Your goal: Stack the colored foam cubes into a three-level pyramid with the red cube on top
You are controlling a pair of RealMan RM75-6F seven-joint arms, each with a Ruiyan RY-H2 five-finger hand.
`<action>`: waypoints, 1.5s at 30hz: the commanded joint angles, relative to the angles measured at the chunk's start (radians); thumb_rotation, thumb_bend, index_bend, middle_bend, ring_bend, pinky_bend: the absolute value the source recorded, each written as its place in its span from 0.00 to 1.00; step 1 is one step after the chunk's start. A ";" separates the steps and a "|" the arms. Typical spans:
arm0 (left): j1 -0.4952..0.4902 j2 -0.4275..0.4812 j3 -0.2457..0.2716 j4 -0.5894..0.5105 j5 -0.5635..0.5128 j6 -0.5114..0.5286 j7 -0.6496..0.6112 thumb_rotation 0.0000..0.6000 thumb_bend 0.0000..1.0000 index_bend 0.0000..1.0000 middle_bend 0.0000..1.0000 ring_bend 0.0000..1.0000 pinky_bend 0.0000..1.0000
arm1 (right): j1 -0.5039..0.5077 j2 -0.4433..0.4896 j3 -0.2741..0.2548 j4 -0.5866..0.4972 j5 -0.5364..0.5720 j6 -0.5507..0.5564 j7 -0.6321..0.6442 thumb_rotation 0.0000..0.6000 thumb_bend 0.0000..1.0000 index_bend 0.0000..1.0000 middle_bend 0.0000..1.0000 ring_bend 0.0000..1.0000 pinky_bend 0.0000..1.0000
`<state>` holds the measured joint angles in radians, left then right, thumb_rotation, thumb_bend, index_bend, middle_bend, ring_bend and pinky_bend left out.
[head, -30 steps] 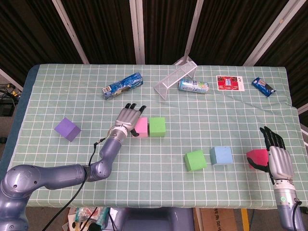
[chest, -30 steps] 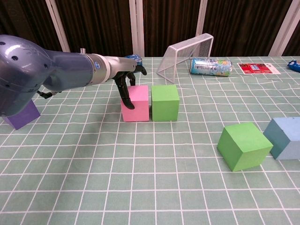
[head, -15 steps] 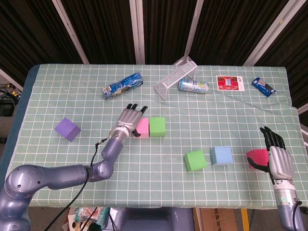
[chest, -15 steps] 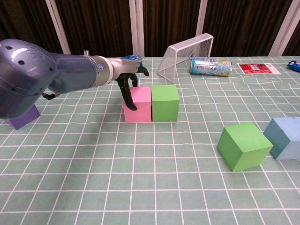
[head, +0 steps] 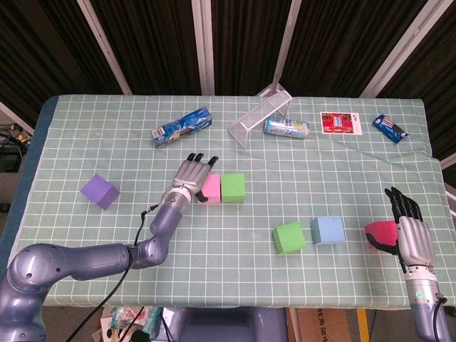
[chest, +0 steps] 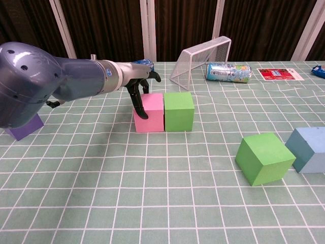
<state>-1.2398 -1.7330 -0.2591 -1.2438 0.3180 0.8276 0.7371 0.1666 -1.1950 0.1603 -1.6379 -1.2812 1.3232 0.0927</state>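
Pink cube (chest: 151, 113) has slid against green cube (chest: 179, 111), open-fingered left hand (head: 192, 176) pressing its side.

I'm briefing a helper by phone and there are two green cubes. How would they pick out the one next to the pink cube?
Start at the wire goal at the table's far edge and come toward the robot. The green cube there touches the pink cube, which the left hand presses. The other green cube sits nearer, beside a blue cube.
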 commanded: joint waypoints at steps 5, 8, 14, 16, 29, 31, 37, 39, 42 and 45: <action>-0.004 -0.005 0.002 0.006 -0.007 -0.004 -0.001 1.00 0.26 0.00 0.41 0.05 0.05 | 0.000 -0.001 0.000 0.000 -0.001 0.000 -0.001 1.00 0.24 0.00 0.00 0.00 0.00; -0.007 -0.010 0.004 0.011 -0.011 -0.005 -0.001 1.00 0.26 0.00 0.40 0.05 0.05 | 0.000 -0.001 0.000 0.000 -0.001 0.002 0.000 1.00 0.24 0.00 0.00 0.00 0.00; -0.012 -0.012 0.010 0.014 -0.020 -0.007 0.005 1.00 0.26 0.00 0.32 0.05 0.04 | -0.001 -0.001 0.001 0.002 -0.003 0.005 0.001 1.00 0.24 0.00 0.00 0.00 0.00; -0.014 -0.012 0.011 0.014 -0.024 -0.007 0.007 1.00 0.26 0.00 0.27 0.05 0.04 | -0.002 -0.001 0.001 0.002 -0.003 0.006 0.002 1.00 0.24 0.00 0.00 0.00 0.00; -0.013 0.012 0.016 -0.021 -0.036 0.004 0.009 1.00 0.17 0.00 0.06 0.03 0.04 | -0.002 -0.002 0.001 0.002 -0.005 0.008 0.002 1.00 0.24 0.00 0.00 0.00 0.00; -0.010 0.019 0.016 -0.030 -0.035 0.006 0.006 1.00 0.15 0.00 0.05 0.03 0.04 | -0.003 -0.002 0.001 0.002 -0.006 0.009 0.002 1.00 0.24 0.00 0.00 0.00 0.00; 0.004 0.051 0.026 -0.074 -0.040 0.018 0.001 1.00 0.12 0.00 0.05 0.03 0.04 | -0.003 -0.002 0.000 0.002 -0.007 0.010 0.002 1.00 0.24 0.00 0.00 0.00 0.00; 0.006 0.064 0.035 -0.085 -0.050 0.021 0.009 1.00 0.12 0.00 0.05 0.02 0.04 | -0.003 -0.002 0.000 0.002 -0.008 0.010 0.002 1.00 0.24 0.00 0.00 0.00 0.00; 0.004 0.086 0.042 -0.101 -0.067 0.023 0.024 1.00 0.12 0.00 0.05 0.01 0.04 | -0.004 -0.002 0.000 0.001 -0.009 0.011 0.001 1.00 0.24 0.00 0.00 0.00 0.00; 0.004 0.104 0.046 -0.114 -0.077 0.028 0.030 1.00 0.11 0.00 0.05 0.01 0.04 | -0.003 -0.003 -0.001 0.002 -0.008 0.011 0.000 1.00 0.24 0.00 0.00 0.00 0.00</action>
<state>-1.2353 -1.6332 -0.2149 -1.3535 0.2445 0.8539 0.7647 0.1631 -1.1976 0.1598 -1.6362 -1.2894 1.3338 0.0927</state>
